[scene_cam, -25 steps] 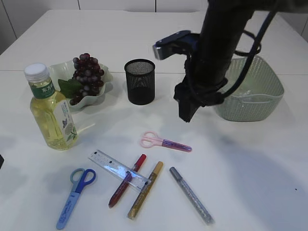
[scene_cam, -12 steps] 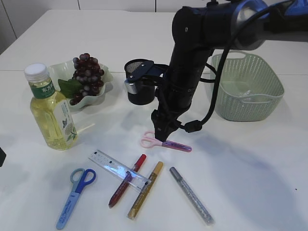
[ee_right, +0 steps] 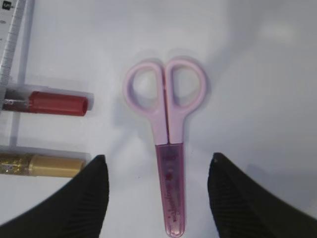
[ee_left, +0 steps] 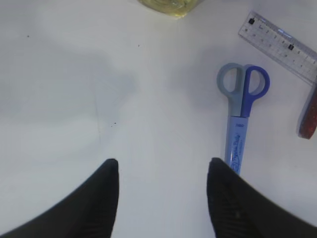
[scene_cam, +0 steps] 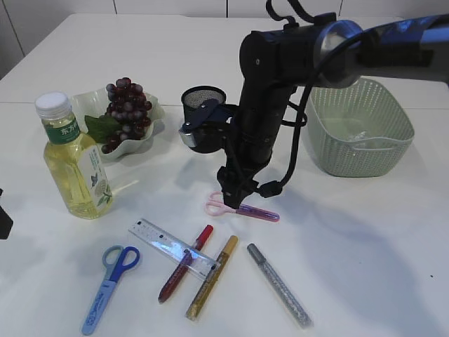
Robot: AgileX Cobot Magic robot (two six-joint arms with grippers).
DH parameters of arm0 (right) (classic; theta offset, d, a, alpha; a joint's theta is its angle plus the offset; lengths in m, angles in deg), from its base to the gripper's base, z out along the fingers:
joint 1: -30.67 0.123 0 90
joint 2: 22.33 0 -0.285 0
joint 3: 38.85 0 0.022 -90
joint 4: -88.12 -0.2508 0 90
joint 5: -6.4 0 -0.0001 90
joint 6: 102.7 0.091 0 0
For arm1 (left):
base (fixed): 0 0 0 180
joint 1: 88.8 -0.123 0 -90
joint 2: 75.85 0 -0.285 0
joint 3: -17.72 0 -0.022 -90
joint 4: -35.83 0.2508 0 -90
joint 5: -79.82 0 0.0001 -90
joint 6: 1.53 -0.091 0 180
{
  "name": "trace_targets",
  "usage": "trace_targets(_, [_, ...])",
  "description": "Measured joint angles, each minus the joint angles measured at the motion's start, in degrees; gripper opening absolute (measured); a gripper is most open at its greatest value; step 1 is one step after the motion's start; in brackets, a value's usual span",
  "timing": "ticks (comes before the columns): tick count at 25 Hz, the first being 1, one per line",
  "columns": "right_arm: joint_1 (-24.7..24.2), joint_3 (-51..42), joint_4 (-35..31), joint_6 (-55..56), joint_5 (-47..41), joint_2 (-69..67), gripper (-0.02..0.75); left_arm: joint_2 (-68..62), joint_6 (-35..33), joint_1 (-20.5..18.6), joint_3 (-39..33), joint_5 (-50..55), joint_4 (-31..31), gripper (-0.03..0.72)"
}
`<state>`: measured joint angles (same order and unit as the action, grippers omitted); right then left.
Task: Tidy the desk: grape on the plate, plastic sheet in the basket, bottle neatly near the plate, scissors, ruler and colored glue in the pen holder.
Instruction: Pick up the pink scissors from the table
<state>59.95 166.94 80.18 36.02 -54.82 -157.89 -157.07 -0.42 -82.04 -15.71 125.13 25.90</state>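
Right gripper (ee_right: 158,198) spread wide, straddling the pink scissors (ee_right: 168,148), not touching.
Behind it, pen holder (scene_cam: 203,119); basket (scene_cam: 361,126) off right holds the plastic sheet (scene_cam: 354,135).

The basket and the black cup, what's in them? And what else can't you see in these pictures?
- Pen holder: exterior view; the right arm covers one side, and the inside is not visible.
- Basket: exterior view; something pale inside, too faint to name.
- Bottle: left wrist view; cut off by the top edge.
- Pink scissors: right wrist view; the blades sit under a cap.
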Motion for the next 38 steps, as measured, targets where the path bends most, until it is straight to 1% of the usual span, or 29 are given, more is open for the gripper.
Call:
trace_targets(13, [0.0,1.2,0.2,-1.3,1.6,-3.9,0.492,0.0,0.0,0.0,0.0,-0.1,0.0,0.373])
trace_targets(38, [0.0,1.3,0.5,-1.3,3.2,-5.8,0.491,0.0,0.0,0.0,0.0,-0.1,-0.1,0.363])
